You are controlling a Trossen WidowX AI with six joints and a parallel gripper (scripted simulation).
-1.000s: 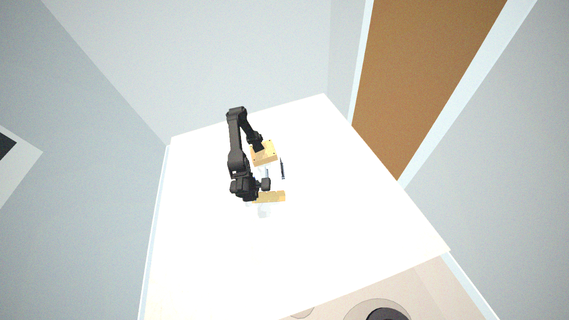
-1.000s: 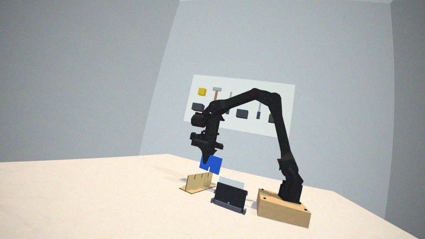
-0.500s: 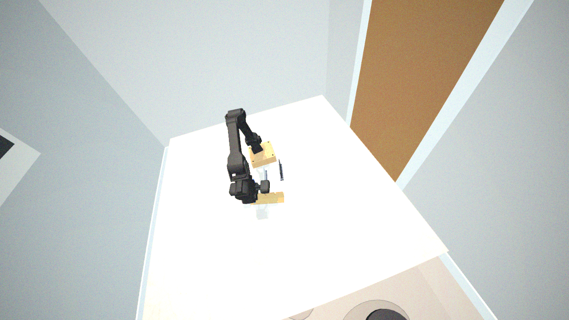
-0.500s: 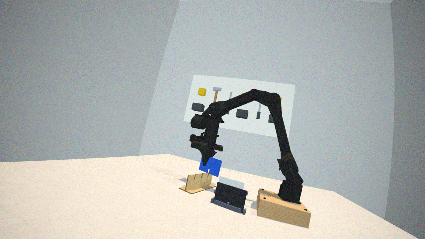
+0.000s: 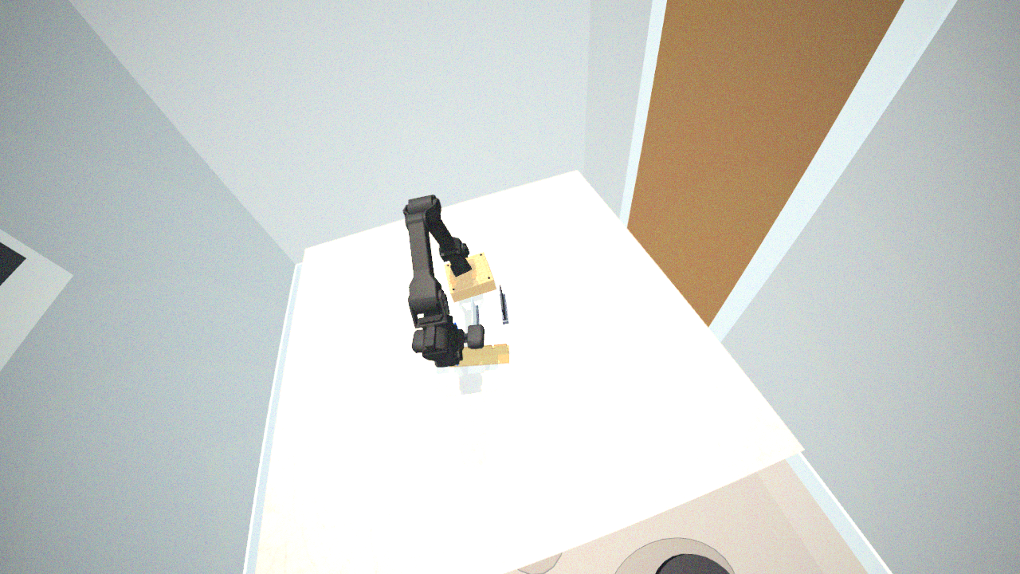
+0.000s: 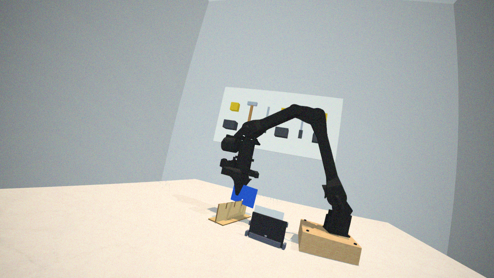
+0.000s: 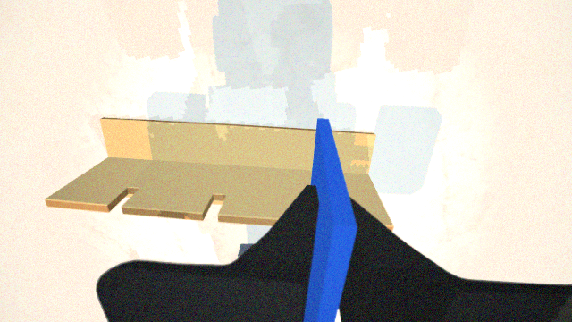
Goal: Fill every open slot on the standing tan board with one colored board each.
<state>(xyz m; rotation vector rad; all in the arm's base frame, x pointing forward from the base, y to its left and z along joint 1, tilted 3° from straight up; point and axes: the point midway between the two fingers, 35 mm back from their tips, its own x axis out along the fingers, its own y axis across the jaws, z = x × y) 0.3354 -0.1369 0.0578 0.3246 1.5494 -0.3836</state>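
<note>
The gripper pinches a blue board upright over the far end of the tan board, the landmark, in the exterior view. The wrist view shows two open slots beside it, while the arm mostly hides the blue board from above. Its notched edge faces down, its broad face running crosswise to the tan board's long axis.

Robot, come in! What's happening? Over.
Claw shut on blue board. Board upright above tan board. Nothing seen blocking.
</note>
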